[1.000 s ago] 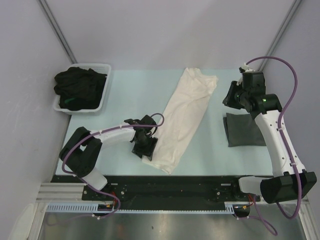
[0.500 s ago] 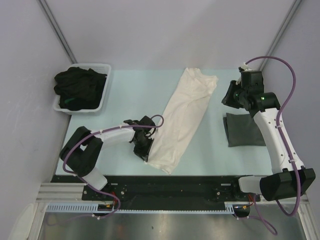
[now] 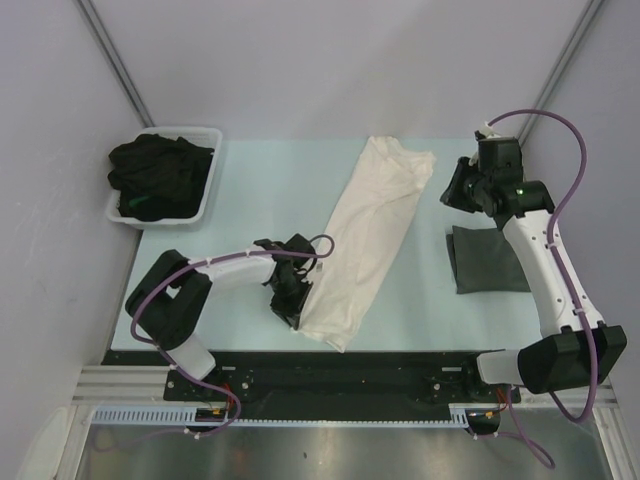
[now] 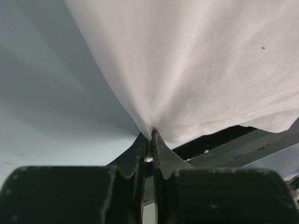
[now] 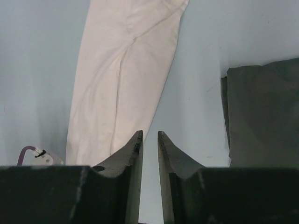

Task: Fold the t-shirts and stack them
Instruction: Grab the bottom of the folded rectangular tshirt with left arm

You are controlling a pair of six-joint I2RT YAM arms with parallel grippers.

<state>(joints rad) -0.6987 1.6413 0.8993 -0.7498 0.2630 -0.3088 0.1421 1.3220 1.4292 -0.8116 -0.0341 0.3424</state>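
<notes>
A cream-white t-shirt (image 3: pixel 372 225) lies folded lengthwise in a long strip, slanting from the far middle of the table to the near edge. My left gripper (image 3: pixel 296 314) is shut on its near left corner, and the hem bunches between the jaws (image 4: pixel 152 135) while the cloth (image 4: pixel 196 70) rises from them. A folded dark grey t-shirt (image 3: pixel 488 260) lies flat at the right. My right gripper (image 3: pixel 452 195) hovers above the table between the cream shirt (image 5: pixel 121 84) and the grey one (image 5: pixel 264 116). Its jaws (image 5: pixel 149 135) stand a little apart with nothing in them.
A white plastic tub (image 3: pixel 165 222) at the far left corner holds several crumpled black t-shirts (image 3: pixel 160 172). The black rail of the arm bases (image 3: pixel 380 365) runs along the near table edge, just in front of the cream shirt's hem.
My left gripper has closed on the cream shirt's near left corner and shifted slightly toward the near edge. The right gripper has drifted slightly to the far side.
</notes>
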